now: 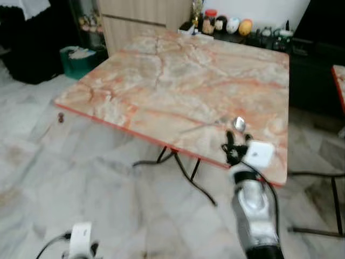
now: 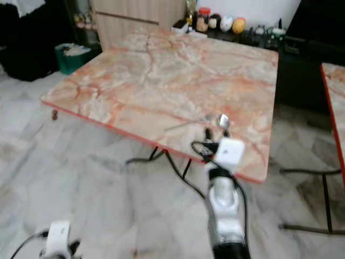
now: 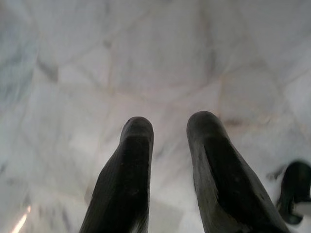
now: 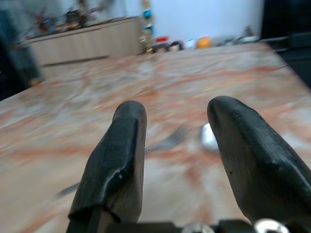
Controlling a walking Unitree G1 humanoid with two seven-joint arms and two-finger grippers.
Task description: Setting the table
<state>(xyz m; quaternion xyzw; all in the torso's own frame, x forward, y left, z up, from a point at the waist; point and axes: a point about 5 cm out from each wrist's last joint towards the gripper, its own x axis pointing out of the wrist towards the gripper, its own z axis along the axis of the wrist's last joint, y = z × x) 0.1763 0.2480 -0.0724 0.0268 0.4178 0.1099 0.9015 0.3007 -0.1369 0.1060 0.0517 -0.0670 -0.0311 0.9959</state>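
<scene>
While the head views are slightly blurred, the layout reads clearly enough. Desk (image 1: 161, 81): square top, orange-pink marble pattern, red edge, thin black legs, standing on a pale marble floor (image 1: 64, 178).

Right gripper (image 1: 233, 141) is over the desk's near edge, toward its right corner, on the end of the silver right arm. Its jaws stand open, with a clear gap between the two black fingers (image 4: 119, 160) and nothing held between them.

Fork (image 4: 165, 141): lies flat on the desk just beyond the right gripper, tines pointing right toward the spoon, handle running off to the left. Spoon (image 1: 239, 124): lies on the desk just beside the fork, to its right, bowl bright and shiny. Whether fork and spoon touch cannot be told from the blur.

Left gripper (image 3: 167, 128) hangs low on the robot's left, well apart from the desk, pointing down at the floor. Its jaws are slightly parted and empty.

Beyond the desk's far edge: a low dark shelf (image 1: 302, 46) carrying a row of small items (image 1: 226, 24), too small to identify, set against a white wall. A wooden cabinet (image 1: 140, 19) stands at far left of that. A green bin (image 1: 75, 59) sits on the floor off the desk's far left corner. The edge of a second red-rimmed top (image 2: 331, 102) shows at far right.
</scene>
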